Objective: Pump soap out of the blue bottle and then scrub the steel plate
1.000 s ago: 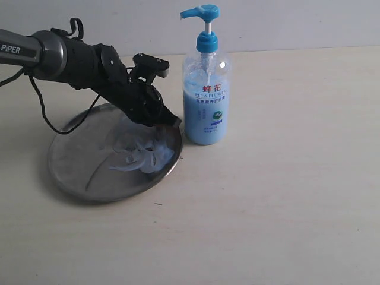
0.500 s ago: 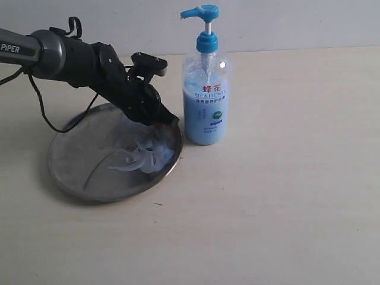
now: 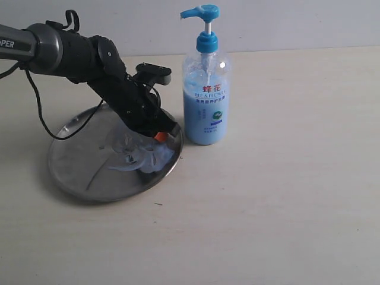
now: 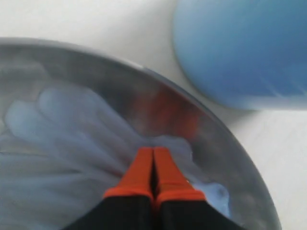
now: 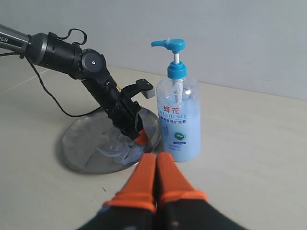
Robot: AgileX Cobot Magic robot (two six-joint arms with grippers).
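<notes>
left gripper: i see its two orange fingers pressed flat together with nothing between them. the tips are down on the plate, in the wet part.
steel plate: it lies flat under the left fingers. most of its bare floor is behind the tips, toward the arm side. the rim is close in front of them.
soap: pale blue smears lie under the left tips and fan out to the sides of them. i judge the pumping is done and the scrubbing is the step in hand.
blue bottle: it stands upright just past the rim, ahead of the left fingers, long axis vertical. i cannot tell if it touches the plate.
right gripper: its fingers are also clenched and empty. it is well apart from the plate and the bottle, so the left arm is clearly the nearer one.
room to move: i would stroke backward, away from the rim. a forward stroke could slip over the edge and knock the bottle.
</notes>
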